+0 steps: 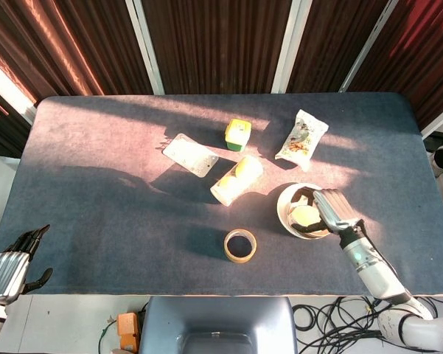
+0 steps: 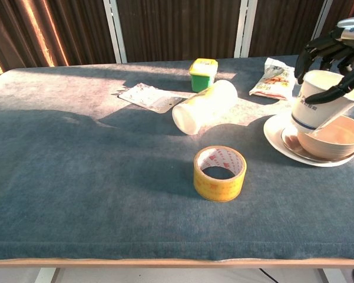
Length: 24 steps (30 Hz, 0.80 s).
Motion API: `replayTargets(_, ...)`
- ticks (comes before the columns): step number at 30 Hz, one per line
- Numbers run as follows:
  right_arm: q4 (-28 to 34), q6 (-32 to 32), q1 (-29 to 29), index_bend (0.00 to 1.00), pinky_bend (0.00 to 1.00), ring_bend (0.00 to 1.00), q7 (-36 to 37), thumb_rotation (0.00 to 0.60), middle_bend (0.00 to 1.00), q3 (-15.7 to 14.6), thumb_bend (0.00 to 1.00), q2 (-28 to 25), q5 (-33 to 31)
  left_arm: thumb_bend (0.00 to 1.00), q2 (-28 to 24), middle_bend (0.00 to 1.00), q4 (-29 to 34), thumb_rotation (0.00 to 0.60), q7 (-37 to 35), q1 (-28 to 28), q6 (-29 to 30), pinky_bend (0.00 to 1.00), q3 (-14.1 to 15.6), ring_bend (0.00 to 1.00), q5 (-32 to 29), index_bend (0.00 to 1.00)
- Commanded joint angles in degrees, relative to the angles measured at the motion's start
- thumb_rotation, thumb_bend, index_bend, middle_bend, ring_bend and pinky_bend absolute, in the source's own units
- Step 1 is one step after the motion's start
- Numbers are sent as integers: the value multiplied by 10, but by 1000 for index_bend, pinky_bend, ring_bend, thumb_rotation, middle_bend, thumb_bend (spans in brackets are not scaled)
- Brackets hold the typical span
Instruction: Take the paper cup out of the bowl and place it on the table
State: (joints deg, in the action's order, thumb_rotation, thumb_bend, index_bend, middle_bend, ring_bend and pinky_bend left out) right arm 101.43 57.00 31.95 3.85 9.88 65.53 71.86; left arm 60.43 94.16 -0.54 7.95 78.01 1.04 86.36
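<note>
My right hand [image 2: 333, 59] [image 1: 330, 211] grips a white paper cup [image 2: 317, 103] [image 1: 304, 216] by its rim. The cup has a blue band near its base and hangs tilted above the left side of the beige bowl [image 2: 336, 138], lifted out of it. That bowl sits on a white plate [image 2: 273, 134] [image 1: 284, 200] at the table's right. My left hand [image 1: 11, 262] stays off the table's front left corner, fingers apart and holding nothing.
A roll of yellow tape [image 2: 219, 173] stands left of the plate near the front. A white bottle [image 2: 204, 106] lies on its side in the middle. Behind are a green tub [image 2: 203, 73], a flat packet [image 2: 147, 96] and a snack bag [image 2: 275, 78].
</note>
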Motion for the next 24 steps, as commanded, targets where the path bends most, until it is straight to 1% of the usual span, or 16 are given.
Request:
replayTargets(1,19,-14,1,460,795,532,13,600,416,-12,60,-13,24,309,0,149,-1,600,-2,0,1,388,0,141,1,68)
replayTargets(5,15,-57,13,460,795,532,27,600,416,-29,60,-13,38,308,-1,149,-3,600,-6,-1,2,388,0,140,1,68)
replayTargets(10,-1,-108,32,460,795,532,49,600,416,-42,60,-9,43,308,-2,149,-3,600,-8,-1,3,388,0,140,1,69)
replayTargets(21,-23,-165,56,453,790,532,43,600,416,-62,60,4,39,308,-5,149,-1,600,-10,-5,6,388,-1,141,-3,69)
replayTargets(22,-23,-167,58,447,783,528,42,600,416,-63,60,4,38,308,-5,149,-1,600,-10,-5,6,388,-1,141,-3,69)
replayTargets(24,-22,-174,61,413,747,487,40,600,415,-66,60,1,38,308,-5,149,-1,600,-11,-6,8,388,-1,141,-4,68)
